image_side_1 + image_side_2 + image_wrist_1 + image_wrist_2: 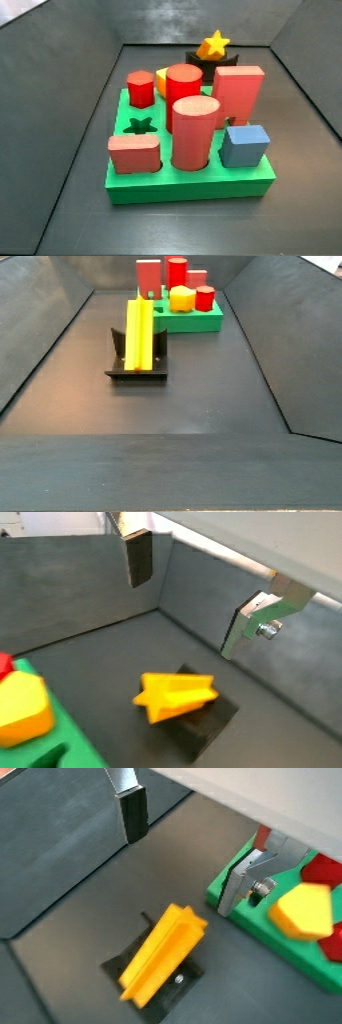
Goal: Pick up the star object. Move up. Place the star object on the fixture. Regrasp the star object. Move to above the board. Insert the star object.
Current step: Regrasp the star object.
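The star object, a long yellow-orange star-section block, lies across the black fixture. Both side views show it there too: star object, fixture. My gripper hangs open above the star object, apart from it, with nothing between its fingers. The gripper is out of frame in both side views. The green board sits beside the fixture, its star-shaped hole open.
The board carries a red cylinder, a tall salmon block, a blue block, a low salmon block, a red hexagon and a yellow block. Dark bin walls slope up on all sides.
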Available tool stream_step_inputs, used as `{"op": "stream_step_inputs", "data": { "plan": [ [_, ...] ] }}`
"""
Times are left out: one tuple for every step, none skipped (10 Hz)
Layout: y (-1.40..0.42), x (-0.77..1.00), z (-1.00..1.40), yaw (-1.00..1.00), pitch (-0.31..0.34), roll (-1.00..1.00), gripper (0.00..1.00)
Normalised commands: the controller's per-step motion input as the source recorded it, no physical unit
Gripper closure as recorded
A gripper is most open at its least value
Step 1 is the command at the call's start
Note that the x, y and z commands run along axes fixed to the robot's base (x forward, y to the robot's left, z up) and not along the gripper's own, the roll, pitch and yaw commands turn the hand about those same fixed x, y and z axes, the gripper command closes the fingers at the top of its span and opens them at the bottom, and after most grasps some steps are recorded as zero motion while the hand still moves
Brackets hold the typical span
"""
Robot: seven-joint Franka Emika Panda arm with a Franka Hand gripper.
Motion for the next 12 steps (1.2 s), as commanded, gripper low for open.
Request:
{"op": "stream_step_inputs", "data": {
  "plan": [
    [-0.02, 0.04, 0.0, 0.03, 0.046, 1.0, 0.0],
    [-0.03, 0.05, 0.0, 0.03, 0.063, 1.0, 0.0],
    [-0.03, 0.06, 0.0, 0.04, 0.076, 1.0, 0.0],
    [-0.04, 0.08, 0.0, 0.05, 0.102, 1.0, 0.0],
    [-0.04, 0.09, 0.0, 0.07, 0.138, 1.0, 0.0],
    [-0.04, 0.09, 0.0, 0.09, 0.165, 1.0, 0.0],
    [-0.04, 0.09, 0.0, 0.12, 0.195, 1.0, 0.0],
    [-0.05, 0.09, -0.01, 0.15, 0.196, 0.86, 0.0],
    [-0.05, 0.1, -0.01, 0.18, 0.17, 0.59, 0.0],
    [-0.05, 0.1, -0.01, 0.2, 0.148, 0.39, 0.0],
    [-0.03, 0.09, 0.01, 0.21, 0.104, 0.23, 0.0],
    [-0.03, 0.08, 0.0, 0.21, 0.065, 0.17, 0.0]
  ]
}}
